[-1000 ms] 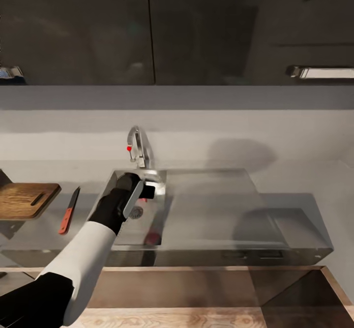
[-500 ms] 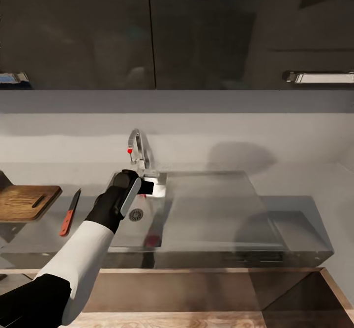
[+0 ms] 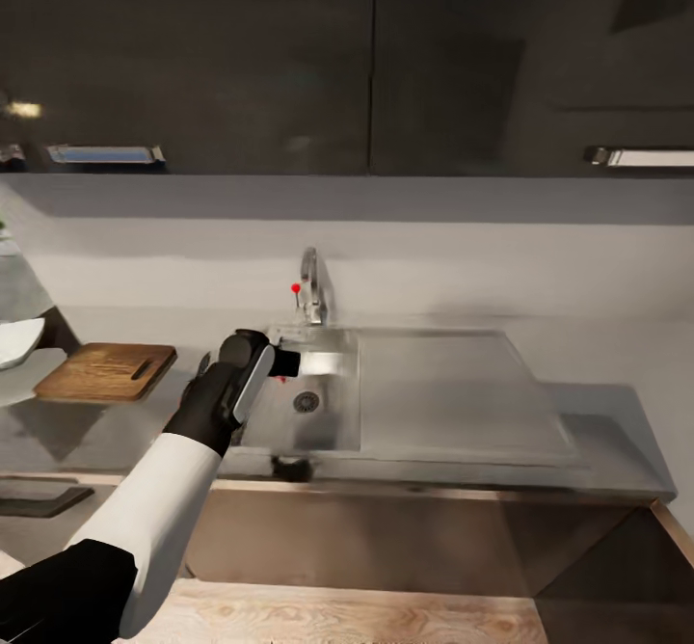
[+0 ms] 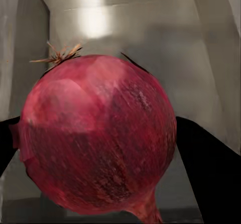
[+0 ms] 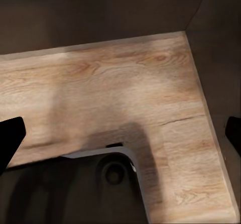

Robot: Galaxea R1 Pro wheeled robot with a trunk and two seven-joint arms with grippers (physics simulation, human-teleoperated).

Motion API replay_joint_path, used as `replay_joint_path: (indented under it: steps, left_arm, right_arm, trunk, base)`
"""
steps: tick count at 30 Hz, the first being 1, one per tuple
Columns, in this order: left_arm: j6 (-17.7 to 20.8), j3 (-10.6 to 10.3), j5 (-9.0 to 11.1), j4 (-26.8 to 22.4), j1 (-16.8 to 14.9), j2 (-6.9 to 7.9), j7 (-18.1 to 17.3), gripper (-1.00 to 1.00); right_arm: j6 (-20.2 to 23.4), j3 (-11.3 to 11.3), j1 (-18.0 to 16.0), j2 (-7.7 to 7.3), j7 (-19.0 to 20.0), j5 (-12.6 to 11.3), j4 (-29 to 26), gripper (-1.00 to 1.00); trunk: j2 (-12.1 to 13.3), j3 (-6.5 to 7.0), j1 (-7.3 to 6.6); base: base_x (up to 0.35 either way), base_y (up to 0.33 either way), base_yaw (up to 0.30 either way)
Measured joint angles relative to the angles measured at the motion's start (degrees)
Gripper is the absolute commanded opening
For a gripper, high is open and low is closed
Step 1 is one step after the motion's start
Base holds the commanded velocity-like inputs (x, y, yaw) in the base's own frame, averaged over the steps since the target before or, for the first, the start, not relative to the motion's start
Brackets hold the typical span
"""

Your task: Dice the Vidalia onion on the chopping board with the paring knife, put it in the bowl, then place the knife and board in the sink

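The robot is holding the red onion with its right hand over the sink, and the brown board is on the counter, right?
Almost. It's the left gripper, not the right, that holds the Vidalia onion; the left wrist view shows the onion squeezed between its dark fingers. The rest is right: it's over the sink, and the chopping board lies on the countertop.
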Motion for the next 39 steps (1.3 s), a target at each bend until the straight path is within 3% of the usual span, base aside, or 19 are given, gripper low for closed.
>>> replay_joint_path:
  steps: [18,31,39]
  left_arm:
    - [0.16,-0.04,0.03,-1.45,0.00,0.02,0.00,-1.00]
    - [0.16,-0.07,0.03,-1.14,0.00,0.02,0.00,-1.00]
    - [0.40,-0.07,0.02,-1.16,-0.01,0.01,0.00,-1.00]
  right_arm:
    - [0.00,-0.13,0.00,0.61,-0.09,0.06,0.00,1.00]
    - [0.00,-0.16,0.01,0.60,-0.03,0.05,0.00,1.00]
    - [0.00,-0.16,0.00,0.61,0.00,0.04,0.00,1.00]
  trunk:
    - [0.00,1.12,-0.03]
    - [0.00,1.18,-0.04]
    - [0.00,1.34,-0.02]
  base:
    - [0.005,0.295,0.207]
    - [0.241,0.253,0.009]
    - [0.181,0.277,-0.152]
